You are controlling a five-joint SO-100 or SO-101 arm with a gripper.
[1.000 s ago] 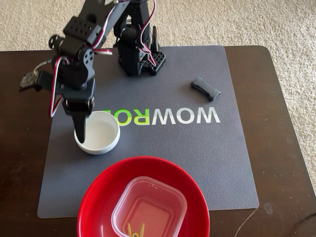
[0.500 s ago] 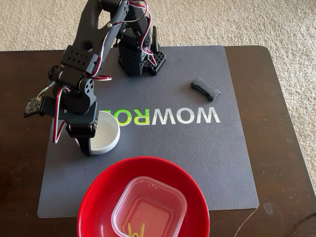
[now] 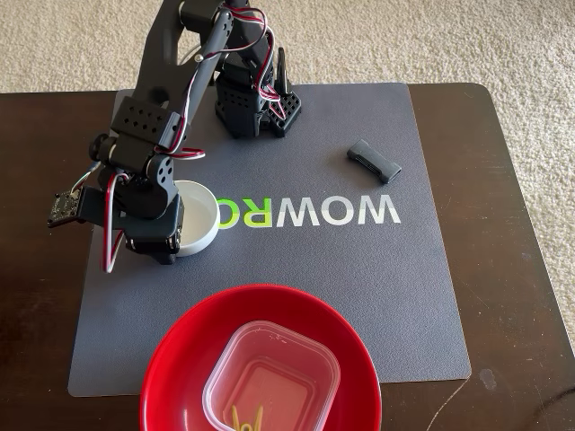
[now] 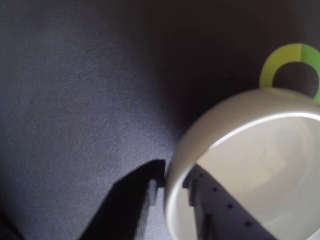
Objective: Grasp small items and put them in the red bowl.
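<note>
The small white bowl sits on the grey mat left of centre in the fixed view. My gripper is down on its near-left rim. The wrist view shows the white bowl with my gripper straddling its wall, one finger outside and one inside, both against the rim. The red bowl stands at the front edge. It holds the clear square container, with the yellow-green clothespin in it. The dark grey clip lies at the mat's back right.
The arm's base stands at the back of the grey mat, which lies on a dark wooden table. Carpet lies beyond the table. Printed letters cross the mat's middle.
The gripper came down from above the white bowl and now stands low over its rim. The bowl shifted a little toward the back.
</note>
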